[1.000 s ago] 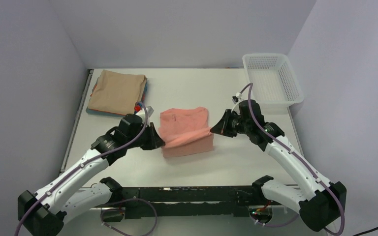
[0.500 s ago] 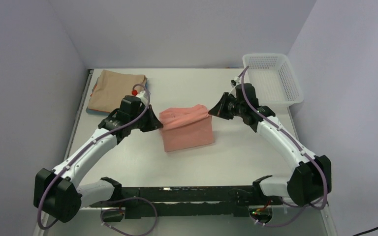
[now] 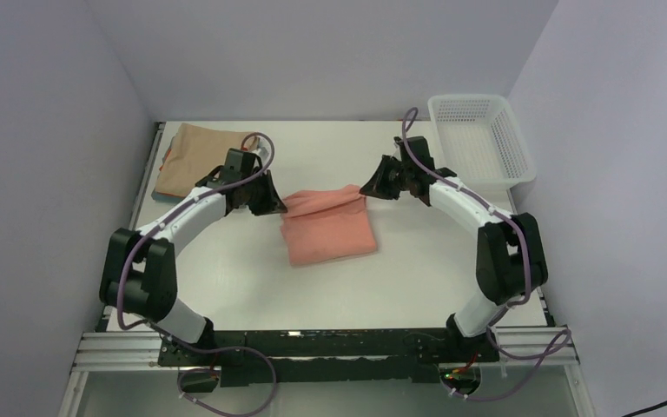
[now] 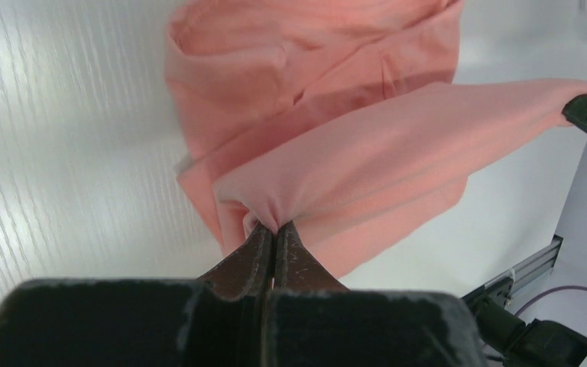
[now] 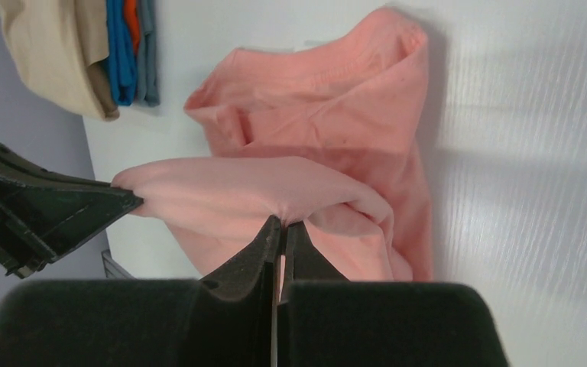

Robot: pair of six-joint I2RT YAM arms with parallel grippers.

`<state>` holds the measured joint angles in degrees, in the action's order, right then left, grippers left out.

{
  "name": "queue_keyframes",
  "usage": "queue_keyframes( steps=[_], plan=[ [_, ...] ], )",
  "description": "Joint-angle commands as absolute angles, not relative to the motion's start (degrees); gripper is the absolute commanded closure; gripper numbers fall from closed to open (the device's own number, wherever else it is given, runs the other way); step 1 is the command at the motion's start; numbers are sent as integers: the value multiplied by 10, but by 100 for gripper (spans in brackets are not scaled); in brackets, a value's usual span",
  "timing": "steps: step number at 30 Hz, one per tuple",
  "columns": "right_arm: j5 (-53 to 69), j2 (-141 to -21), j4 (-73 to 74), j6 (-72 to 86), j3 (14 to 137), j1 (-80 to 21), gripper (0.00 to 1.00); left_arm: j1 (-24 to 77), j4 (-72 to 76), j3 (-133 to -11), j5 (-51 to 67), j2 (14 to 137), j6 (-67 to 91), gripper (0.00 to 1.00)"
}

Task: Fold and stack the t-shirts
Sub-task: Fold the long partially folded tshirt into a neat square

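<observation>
1. The left gripper [image 4: 274,229] and right gripper [image 5: 283,223] are each pinched closed on a corner of the salmon-pink t-shirt [image 3: 328,228]. They hold one edge taut above the rest, which lies mid-table [image 3: 452,261].
2. Each pinch grips little cloth, so uneven pulling could free a corner or skew the fold.
3. Moving it toward the tan-topped stack [image 3: 195,161] might drag the lower layers open.
4. How many layers each pinch holds is hidden.
</observation>
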<state>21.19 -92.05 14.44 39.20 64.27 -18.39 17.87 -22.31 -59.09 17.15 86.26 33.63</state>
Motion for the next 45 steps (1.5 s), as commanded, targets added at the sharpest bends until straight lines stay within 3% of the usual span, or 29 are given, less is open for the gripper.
queue_keyframes(
  steps=[1, 2, 4, 7, 8, 11, 12, 13, 14, 19, 24, 36, 45],
  plan=[
    [169, -969, 110, 392, 698, -171, 100, 163, -232, -652, 171, 911, 314, 100],
    [164, -981, 110, 392, 706, -171, 100, 162, -236, -663, 174, 925, 311, 99],
    [157, -1005, 111, 393, 723, -170, 100, 159, -240, -681, 175, 949, 308, 87],
    [150, -1040, 126, 389, 759, -168, 81, 151, -248, -708, 164, 971, 310, 60],
    [142, -1051, 131, 386, 774, -167, 65, 148, -248, -717, 162, 974, 310, 47],
    [128, -1084, 178, 361, 839, -167, 13, 142, -273, -750, 147, 969, 306, 19],
    [127, -1090, 201, 354, 857, -167, 2, 142, -273, -752, 145, 964, 306, 11],
    [128, -1089, 215, 343, 862, -167, 0, 143, -262, -745, 157, 946, 306, 2],
    [129, -1081, 213, 337, 851, -170, 0, 145, -245, -731, 170, 933, 305, 1],
    [202, -1016, 114, 334, 731, -173, 0, 169, -171, -667, 227, 902, 300, 1],
    [300, -1047, 25, 364, 712, -173, 0, 206, -143, -712, 250, 961, 292, 1],
    [289, -1194, -66, 432, 758, -172, 0, 196, -174, -812, 172, 1159, 296, 0],
    [232, -1204, -27, 443, 697, -174, 0, 192, -159, -731, 154, 1159, 299, 0]
  ],
)
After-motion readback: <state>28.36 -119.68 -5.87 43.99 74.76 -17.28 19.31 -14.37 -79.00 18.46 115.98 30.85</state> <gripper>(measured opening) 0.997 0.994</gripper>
